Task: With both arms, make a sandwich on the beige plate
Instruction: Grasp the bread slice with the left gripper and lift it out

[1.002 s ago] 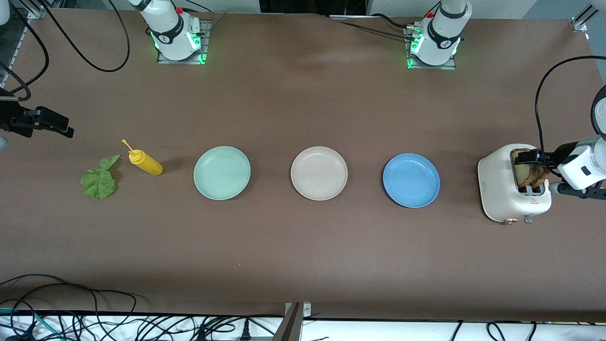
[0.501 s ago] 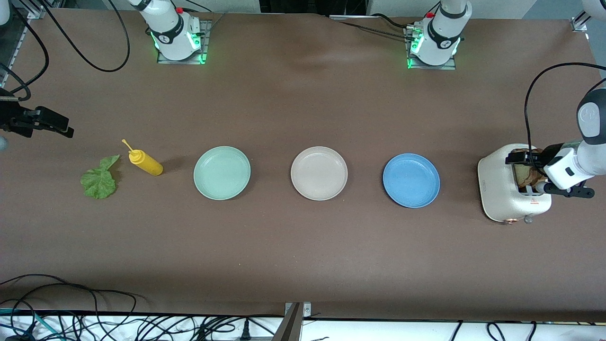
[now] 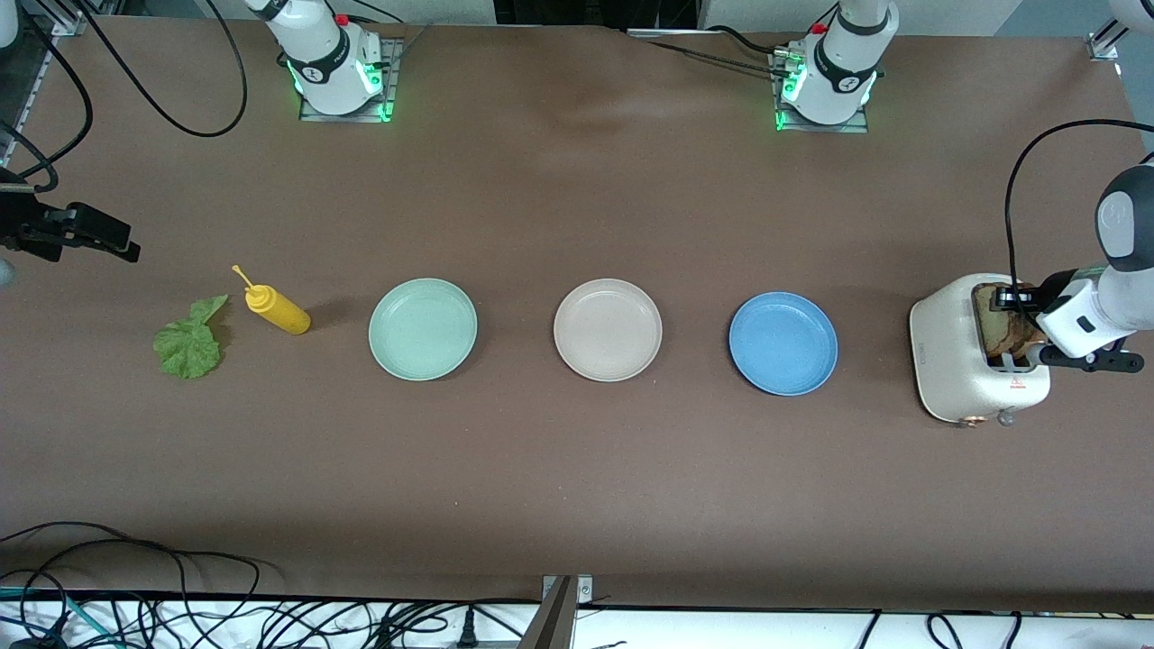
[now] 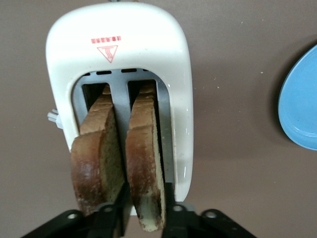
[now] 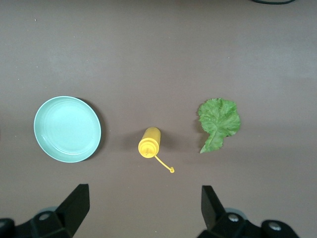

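Note:
Two brown-crusted bread slices stand in the slots of a white toaster (image 3: 956, 361) at the left arm's end of the table. My left gripper (image 3: 1012, 303) reaches over the toaster. In the left wrist view the left gripper (image 4: 144, 210) is shut on the bread slice (image 4: 144, 163) in the slot on the blue plate's side. The second slice (image 4: 96, 158) stands free beside it. The beige plate (image 3: 607, 329) lies bare at mid-table. A green lettuce leaf (image 3: 187, 345) lies toward the right arm's end. My right gripper (image 3: 119, 245) hangs open above that end, and in the right wrist view the right gripper (image 5: 146, 206) holds nothing, over bare table.
A mint-green plate (image 3: 422, 328) and a blue plate (image 3: 783, 342) flank the beige one. A yellow squeeze bottle (image 3: 279, 311) stands upright between the lettuce and the mint plate. Cables run along the table's front edge.
The left gripper's fingers have closed onto one bread slice in the toaster, and the left wrist has shifted slightly. The right arm has not moved.

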Motion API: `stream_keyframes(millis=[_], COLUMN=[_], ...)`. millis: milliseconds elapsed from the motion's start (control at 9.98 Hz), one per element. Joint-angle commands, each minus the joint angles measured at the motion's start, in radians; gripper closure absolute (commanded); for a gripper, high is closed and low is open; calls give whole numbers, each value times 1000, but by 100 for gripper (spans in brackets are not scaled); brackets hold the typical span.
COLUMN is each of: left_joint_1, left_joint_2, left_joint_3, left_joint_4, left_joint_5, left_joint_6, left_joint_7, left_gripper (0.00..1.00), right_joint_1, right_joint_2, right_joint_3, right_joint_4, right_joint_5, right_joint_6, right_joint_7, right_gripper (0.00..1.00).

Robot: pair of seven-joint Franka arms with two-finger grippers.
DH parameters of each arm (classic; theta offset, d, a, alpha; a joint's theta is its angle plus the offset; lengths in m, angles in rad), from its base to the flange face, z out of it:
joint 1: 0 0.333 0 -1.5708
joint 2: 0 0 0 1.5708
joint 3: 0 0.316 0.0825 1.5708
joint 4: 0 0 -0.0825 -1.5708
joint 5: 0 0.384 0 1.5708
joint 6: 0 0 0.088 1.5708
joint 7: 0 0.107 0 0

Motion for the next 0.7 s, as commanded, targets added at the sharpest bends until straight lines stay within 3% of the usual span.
stream_keyframes(millis=[0,301,601], left_joint_1=[-1,-1,-24], left_joint_2=[-34,-43,-40], left_joint_3=[-6,-10,-16], left_joint_4=[-13,77,227], left_joint_5=[31,33,37], left_joint_6=[-19,-139,-292], left_joint_7=[-31,-32,-24], left_gripper=[100,100,100], right_joint_1=[-3,-3,-3], right_joint_2=[-2,-2,-2], right_joint_3=[-2,-2,-7], right_joint_4=[6,6,6], right_joint_5=[7,7,8], right_joint_6=[-13,-13,-13], right_joint_7=[-7,-7,-7], right_gripper=[0,0,0])
